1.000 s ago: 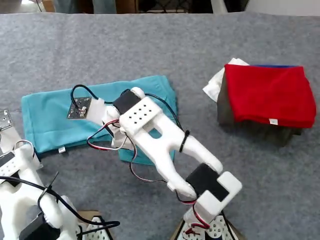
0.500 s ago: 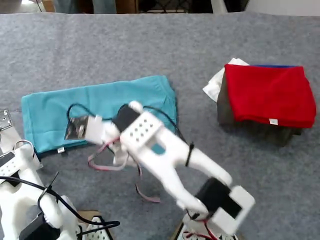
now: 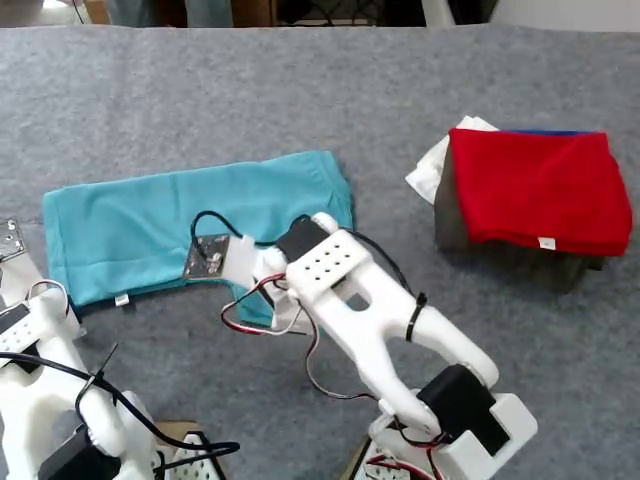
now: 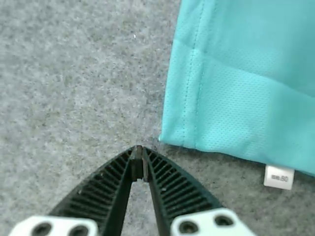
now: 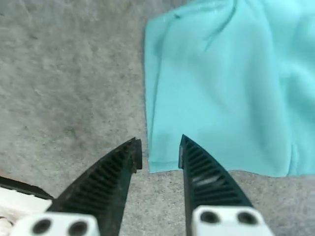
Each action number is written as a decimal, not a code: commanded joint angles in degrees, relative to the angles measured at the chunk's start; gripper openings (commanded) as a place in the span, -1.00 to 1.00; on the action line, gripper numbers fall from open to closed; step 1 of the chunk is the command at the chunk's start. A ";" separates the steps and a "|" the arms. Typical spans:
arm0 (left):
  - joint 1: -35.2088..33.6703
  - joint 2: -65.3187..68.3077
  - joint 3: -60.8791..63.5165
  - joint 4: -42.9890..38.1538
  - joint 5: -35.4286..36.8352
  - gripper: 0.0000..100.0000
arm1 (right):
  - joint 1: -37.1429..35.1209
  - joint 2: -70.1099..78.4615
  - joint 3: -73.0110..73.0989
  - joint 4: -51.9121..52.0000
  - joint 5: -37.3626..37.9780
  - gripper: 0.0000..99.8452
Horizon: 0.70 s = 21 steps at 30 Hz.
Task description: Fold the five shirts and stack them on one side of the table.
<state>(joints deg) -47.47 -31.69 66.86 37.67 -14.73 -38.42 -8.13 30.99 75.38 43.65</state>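
A teal shirt (image 3: 190, 225), folded into a long strip, lies left of the table's middle. My right gripper (image 5: 158, 147) is open, its fingers astride a near corner of the teal shirt (image 5: 221, 88). The right arm (image 3: 340, 280) stretches over the shirt's near right edge. My left gripper (image 4: 138, 158) is shut on nothing, with its tips just off the labelled corner of the teal shirt (image 4: 246, 73). The left arm (image 3: 35, 345) sits at the near left. A stack of folded shirts with a red shirt (image 3: 540, 190) on top rests at the right.
The grey cloth tabletop (image 3: 300, 90) stretches bare behind the teal shirt and between it and the stack. White (image 3: 430, 170) and dark (image 3: 500, 250) layers peek from under the red shirt. Loose wires (image 3: 265, 320) hang from the right arm.
The right arm has drawn back from over the shirt's left part toward the near edge and shifted right. The left arm and the stack have not moved.
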 commanded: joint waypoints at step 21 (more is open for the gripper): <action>0.92 -0.97 -0.13 -0.44 -0.09 -0.94 | 4.75 -2.24 11.65 -7.21 -18.81 -0.72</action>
<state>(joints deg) -47.03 -31.69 66.86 37.67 -14.73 -34.55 -8.22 40.66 71.08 23.60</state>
